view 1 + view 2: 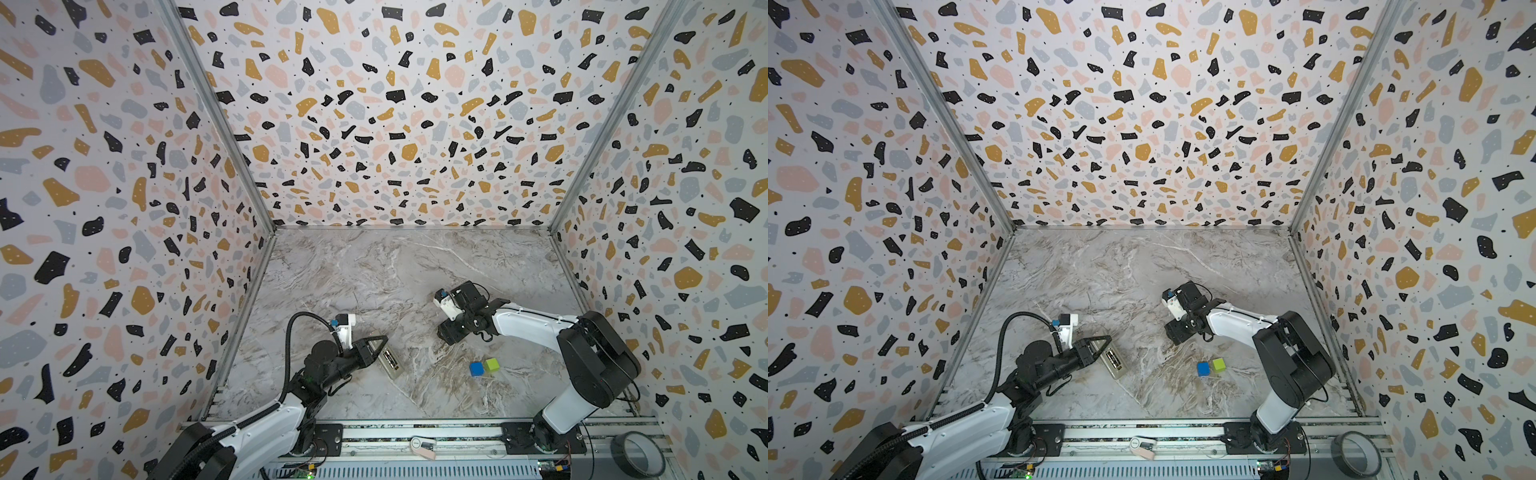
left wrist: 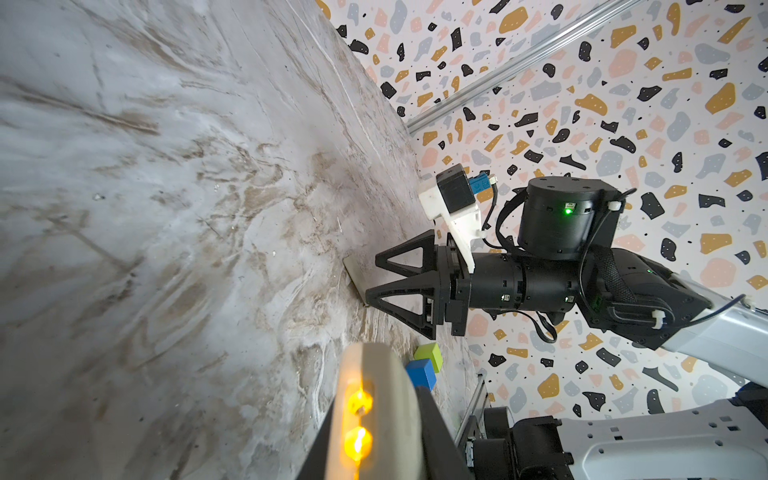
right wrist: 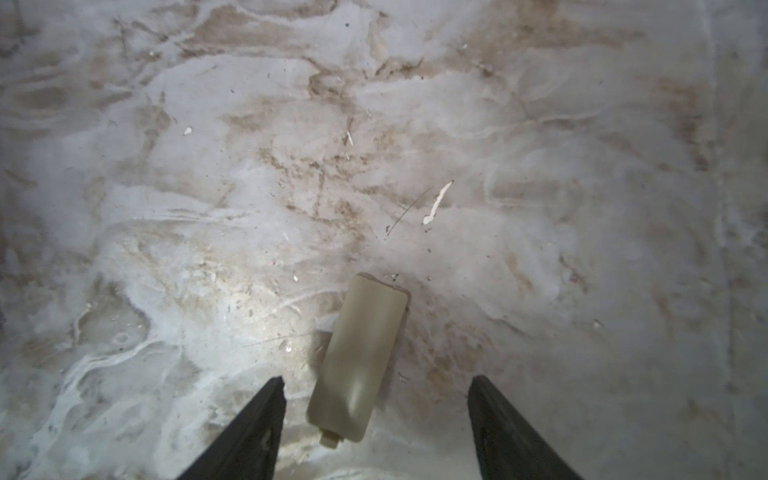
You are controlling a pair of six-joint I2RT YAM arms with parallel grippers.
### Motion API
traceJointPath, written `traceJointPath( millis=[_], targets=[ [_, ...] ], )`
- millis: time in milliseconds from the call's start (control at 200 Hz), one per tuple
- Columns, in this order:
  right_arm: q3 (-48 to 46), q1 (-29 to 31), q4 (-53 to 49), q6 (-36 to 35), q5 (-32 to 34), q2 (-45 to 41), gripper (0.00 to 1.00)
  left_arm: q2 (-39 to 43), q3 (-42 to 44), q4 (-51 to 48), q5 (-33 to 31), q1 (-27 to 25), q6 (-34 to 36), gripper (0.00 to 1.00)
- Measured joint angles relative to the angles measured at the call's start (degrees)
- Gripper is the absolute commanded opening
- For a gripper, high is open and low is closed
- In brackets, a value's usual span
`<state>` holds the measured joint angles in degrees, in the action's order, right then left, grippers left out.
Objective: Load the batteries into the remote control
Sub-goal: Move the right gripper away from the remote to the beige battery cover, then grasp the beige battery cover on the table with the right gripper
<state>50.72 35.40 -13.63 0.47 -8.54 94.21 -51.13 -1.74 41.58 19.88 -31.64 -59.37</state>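
Your right gripper (image 3: 376, 379) hangs over the marble table (image 3: 208, 166) with its jaws wide apart. Both black fingertips (image 3: 266, 415) touch nothing. Between them, closer to one tip, a beige cover (image 3: 359, 357) lies flat on the table, slightly askew, with a small tab (image 3: 330, 439) at the end nearest the gripper. A few white flecks (image 3: 436, 203) dot the table beyond it.
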Motion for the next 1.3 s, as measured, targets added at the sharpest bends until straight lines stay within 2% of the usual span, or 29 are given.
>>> traceJointPath(
  millis=[491, 846, 1076, 1302],
  targets=[
    [0.02, 2.99, 0.22, 0.59, 3.80, 1.53, 0.46, -0.98, 0.00, 0.02, -0.72, 0.00, 0.04, 0.00],
    [0.04, 4.96, -0.02, 0.59, 5.99, 1.57, 0.34, -0.96, 0.00, 0.02, -0.92, 0.00, 0.02, 0.00],
    [0.13, 5.60, -0.17, 0.59, 6.88, 1.57, 0.29, -0.96, 0.00, 0.07, -0.94, 0.00, 0.00, 0.00],
    [0.11, 5.62, -0.26, 0.61, 7.28, 1.55, 0.29, -0.94, 0.26, 0.15, -0.92, 0.00, -0.04, 0.00]
  ],
)
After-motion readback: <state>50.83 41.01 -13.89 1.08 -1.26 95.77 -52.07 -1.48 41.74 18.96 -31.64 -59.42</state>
